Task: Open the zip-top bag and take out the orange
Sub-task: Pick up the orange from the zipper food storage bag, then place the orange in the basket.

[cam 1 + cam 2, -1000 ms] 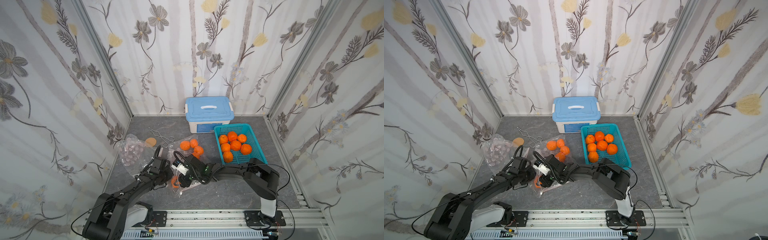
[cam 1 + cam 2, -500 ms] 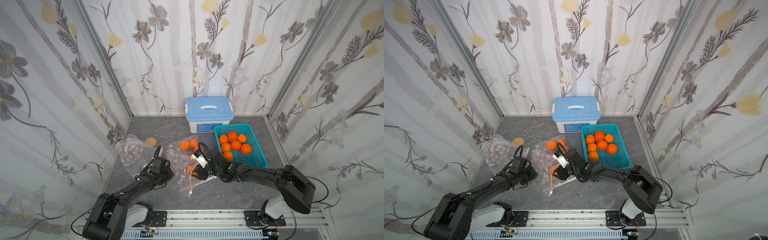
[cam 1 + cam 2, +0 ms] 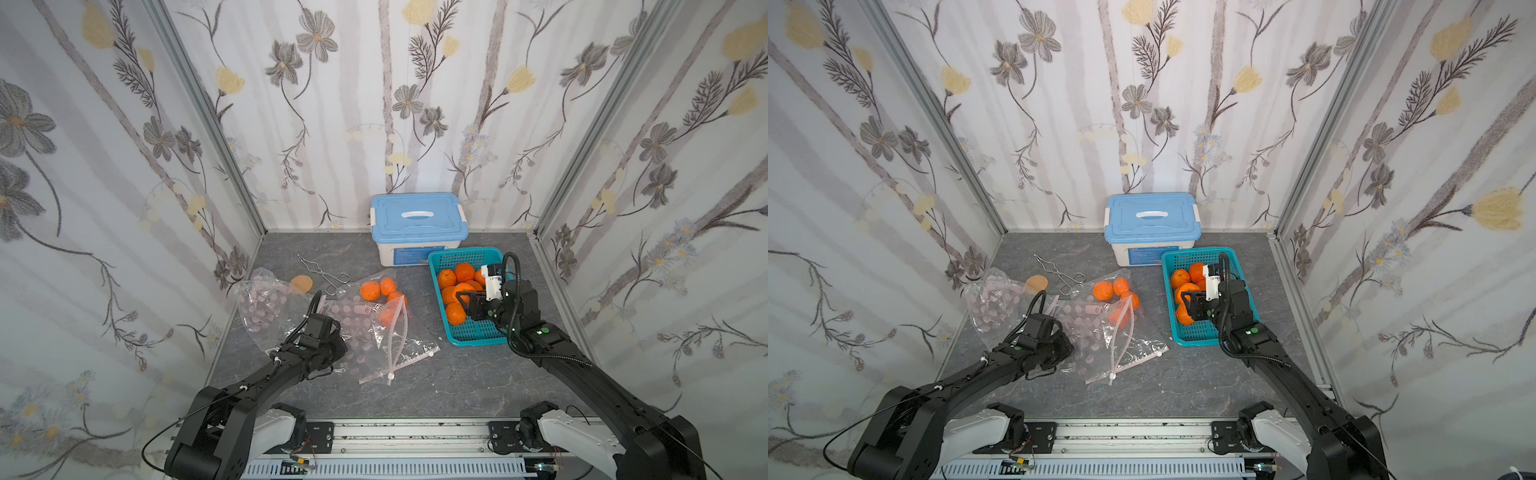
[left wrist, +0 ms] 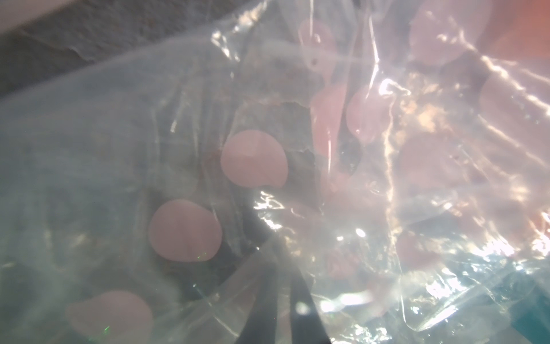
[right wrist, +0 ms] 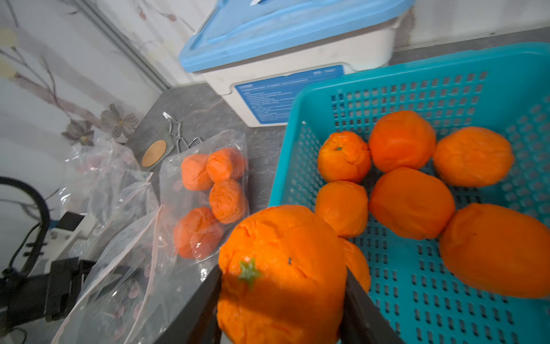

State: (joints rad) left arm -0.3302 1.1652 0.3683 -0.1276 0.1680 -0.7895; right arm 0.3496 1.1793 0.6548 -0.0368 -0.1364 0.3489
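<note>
**Orange out of the bag, held over a basket**

Nearest the robot, a clear zip-top bag (image 3: 361, 332) with pink dots lies crumpled on the grey desk (image 3: 436, 386). Its mouth gapes and its zip strips are splayed. The left pincer (image 4: 278, 286) is clenched on the plastic at the bag's left side. In the left wrist view the film fills the picture, and the dark fingers (image 4: 259, 303) are nearly together.

A little farther off, to the right, the right pincer (image 5: 282, 269) is grasping an orange (image 5: 285, 238) from both sides, with its green stalk end showing. The orange is outside the bag, over the near left part of a teal basket (image 3: 469, 336) that has other oranges (image 3: 463, 272) in it.

Beyond the open bag, four oranges (image 3: 370, 291) show through clear plastic. To their left lie another crumpled dotted bag (image 3: 262, 303), metal tongs (image 3: 324, 276) and a round tan disc (image 3: 301, 284). Against the back wall stands a white box with a blue lid (image 3: 417, 216), just beside the basket's far corner.
</note>
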